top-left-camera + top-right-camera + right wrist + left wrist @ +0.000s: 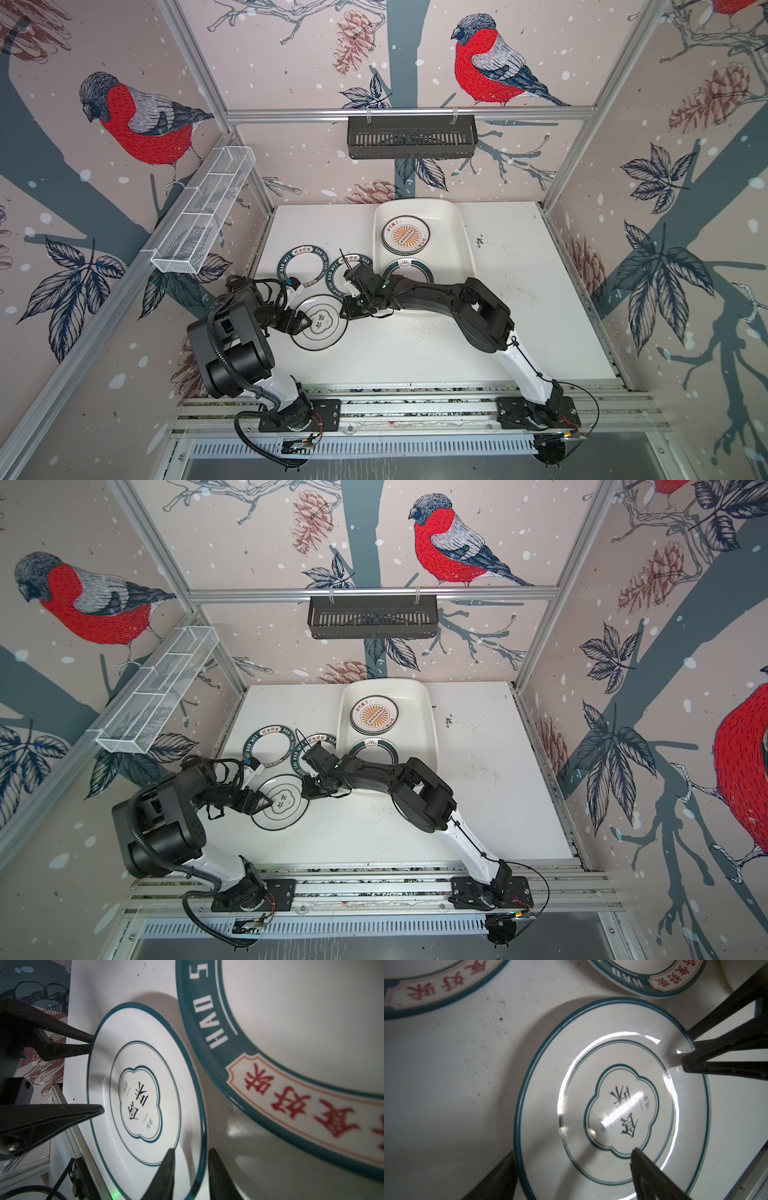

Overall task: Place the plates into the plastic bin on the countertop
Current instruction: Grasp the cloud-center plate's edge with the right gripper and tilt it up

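The right end effector (191, 1155) is set with its jaws narrowly astride the rim of a small round white plate with a thin dark rim and flower outline (319, 323). Whether the rim is clamped cannot be told. The left end effector (304, 322) is released and spread wide astride the opposite rim, one finger over the plate and one outside it. The plate is thus found between both, low on the white tabletop (519, 291); being round, it offers no long axis. The large shallow white plastic bin (459, 224) lies beyond the right end effector, away from the left one, so the right arm is judged nearer for the carry.
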Tool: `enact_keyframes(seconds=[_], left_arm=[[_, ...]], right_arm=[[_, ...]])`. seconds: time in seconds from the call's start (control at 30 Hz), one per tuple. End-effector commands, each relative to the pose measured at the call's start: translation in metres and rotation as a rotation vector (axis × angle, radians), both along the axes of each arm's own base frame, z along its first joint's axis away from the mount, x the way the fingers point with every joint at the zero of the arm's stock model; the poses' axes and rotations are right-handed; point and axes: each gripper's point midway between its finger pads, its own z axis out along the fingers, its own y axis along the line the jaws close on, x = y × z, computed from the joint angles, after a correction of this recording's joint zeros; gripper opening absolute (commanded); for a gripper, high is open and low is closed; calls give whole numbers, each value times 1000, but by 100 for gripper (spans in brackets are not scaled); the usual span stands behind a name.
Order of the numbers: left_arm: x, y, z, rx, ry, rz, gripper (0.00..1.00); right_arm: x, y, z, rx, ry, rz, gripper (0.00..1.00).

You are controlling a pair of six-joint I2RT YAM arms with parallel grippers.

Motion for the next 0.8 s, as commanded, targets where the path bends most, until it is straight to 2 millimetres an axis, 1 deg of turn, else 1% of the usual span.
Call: enact_keyframes(seconds=[0.0, 0.43, 0.53, 0.77], left_arm=[[-8, -6, -3, -26, 26, -25, 83], [-11, -9, -6, -32, 18, -57, 82], [-12, -9, -7, -29, 14, -62, 82], [-13, -9, -7, -20, 7, -67, 82]], right_arm=[[0, 7, 3, 39, 18, 1, 29], [0, 11, 0, 68, 49, -3, 22], [0, 12, 3, 81, 54, -7, 18], [4, 11, 12, 113, 47, -23, 13]])
